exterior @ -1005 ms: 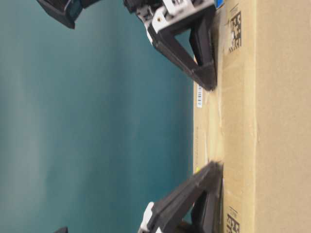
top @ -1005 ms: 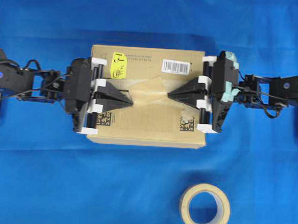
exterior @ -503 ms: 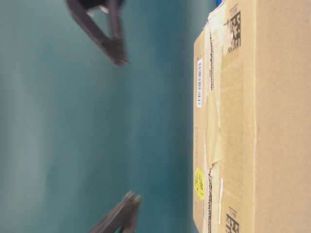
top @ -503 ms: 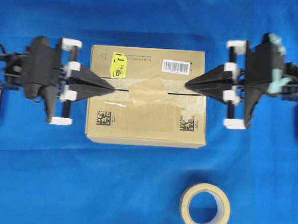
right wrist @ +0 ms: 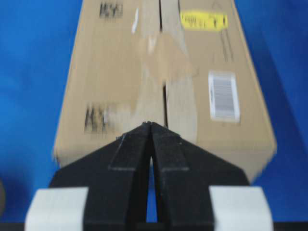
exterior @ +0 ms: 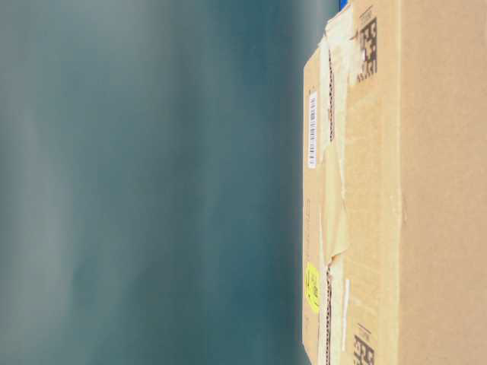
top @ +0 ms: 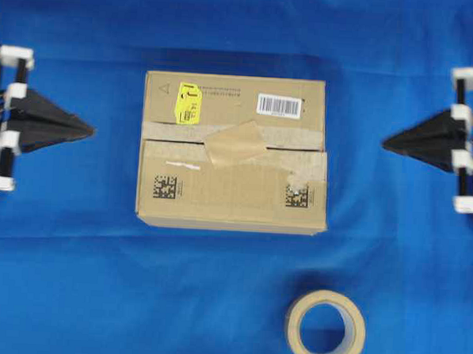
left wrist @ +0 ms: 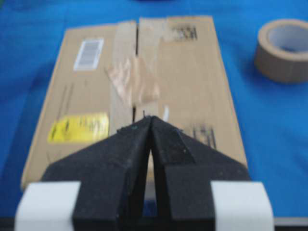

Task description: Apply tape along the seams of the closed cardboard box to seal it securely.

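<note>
At the frame's center, tape sits over the cardboard box seam; left gripper and right gripper fingers are pinched together, empty.

Cardboard box: matt brown corrugated paperboard, worn pale strip along the seams. Tape: tan-brown paper, slightly glossy and wrinkled, centre frame. Sticker: yellow paper; barcode label: smooth white paper. Tape roll: cream paper, lower right. Table cover: blue cloth, matt. Left gripper and right gripper: matt black plastic
</note>
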Available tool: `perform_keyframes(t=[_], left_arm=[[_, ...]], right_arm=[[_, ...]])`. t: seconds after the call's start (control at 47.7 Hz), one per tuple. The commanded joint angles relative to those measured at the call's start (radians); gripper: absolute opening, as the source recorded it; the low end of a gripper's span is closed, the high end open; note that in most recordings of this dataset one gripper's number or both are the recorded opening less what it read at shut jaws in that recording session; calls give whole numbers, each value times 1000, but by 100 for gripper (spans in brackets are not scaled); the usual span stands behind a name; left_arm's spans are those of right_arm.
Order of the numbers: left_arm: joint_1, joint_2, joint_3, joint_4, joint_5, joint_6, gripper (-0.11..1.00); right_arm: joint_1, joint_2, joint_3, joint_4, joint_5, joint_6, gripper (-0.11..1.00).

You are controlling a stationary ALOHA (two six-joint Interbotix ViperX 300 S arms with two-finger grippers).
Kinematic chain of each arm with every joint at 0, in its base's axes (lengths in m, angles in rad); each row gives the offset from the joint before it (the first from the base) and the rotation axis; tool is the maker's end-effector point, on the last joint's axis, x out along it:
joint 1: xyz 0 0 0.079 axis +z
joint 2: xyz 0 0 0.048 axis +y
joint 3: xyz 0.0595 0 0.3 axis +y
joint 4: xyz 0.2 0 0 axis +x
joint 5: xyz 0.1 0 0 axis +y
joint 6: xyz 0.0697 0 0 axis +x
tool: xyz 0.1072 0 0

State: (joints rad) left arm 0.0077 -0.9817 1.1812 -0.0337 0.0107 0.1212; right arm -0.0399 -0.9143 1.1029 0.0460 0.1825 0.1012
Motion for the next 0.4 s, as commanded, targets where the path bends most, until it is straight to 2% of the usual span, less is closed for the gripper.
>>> perform_keyframes(t=[0.0, 0.209, 0.377], left_arm=[[2, -66, 20, -2, 37, -2, 0], [2, -164, 112, -2, 133, -2, 0], [2, -169, 144, -2, 135, -5, 0]], right_arm=[[2, -55, 38, -2, 20, 0, 0], [2, -126, 155, -2, 20, 0, 0], [2, -104, 170, -2, 12, 2, 0]])
